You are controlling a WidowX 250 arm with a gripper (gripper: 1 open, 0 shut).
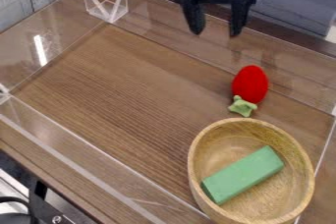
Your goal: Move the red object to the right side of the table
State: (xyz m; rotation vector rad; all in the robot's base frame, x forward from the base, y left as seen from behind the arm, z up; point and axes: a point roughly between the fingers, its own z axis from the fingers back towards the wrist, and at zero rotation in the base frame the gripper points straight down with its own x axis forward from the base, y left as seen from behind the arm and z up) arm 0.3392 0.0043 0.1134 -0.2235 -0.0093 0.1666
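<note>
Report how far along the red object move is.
Done: nothing visible yet. The red object lies untouched on the table, just above the wooden bowl holding the green block. In hand: the gripper hangs open near the far edge, holding nothing. Left: reach, grasp, carry and release.
</note>
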